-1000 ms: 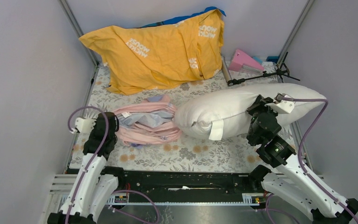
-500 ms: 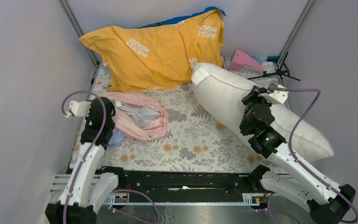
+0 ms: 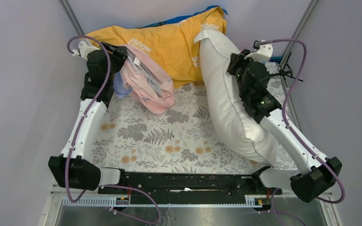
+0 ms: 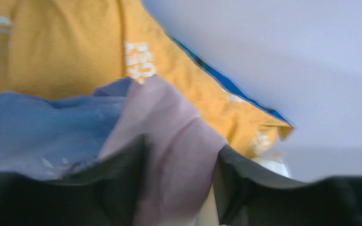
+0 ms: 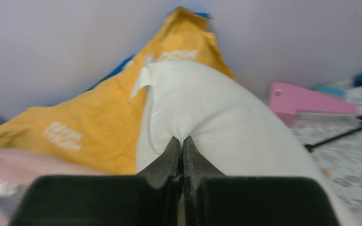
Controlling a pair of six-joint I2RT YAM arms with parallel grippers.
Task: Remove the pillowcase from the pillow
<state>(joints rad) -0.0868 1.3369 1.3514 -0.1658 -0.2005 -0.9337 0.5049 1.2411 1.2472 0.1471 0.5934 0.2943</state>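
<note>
The pillowcase (image 3: pixel 146 84), pale pink with light blue, hangs bunched in the air from my left gripper (image 3: pixel 120 54) at the back left. In the left wrist view its pink fold (image 4: pixel 169 155) lies between the parted jaws of that gripper (image 4: pixel 181 146), with a pale gap beside the right finger. The bare white pillow (image 3: pixel 226 94) stands tilted on the right, lower end on the table. My right gripper (image 3: pixel 233 59) is shut on a pinch of the pillow (image 5: pixel 217 108) near its upper end, fingertips together (image 5: pixel 183 139).
A yellow-orange cushion (image 3: pixel 169 42) with white lettering leans against the back wall, just behind the pillowcase and the pillow top. A pink object (image 3: pixel 247 60) and a black tripod (image 3: pixel 283 73) lie at the back right. The floral tabletop (image 3: pixel 169 136) spreads between the arms.
The left arm swung the pillowcase up and back to the far left, and its jaws have parted. The right arm carried the pillow further back, standing it up against the cushion.
</note>
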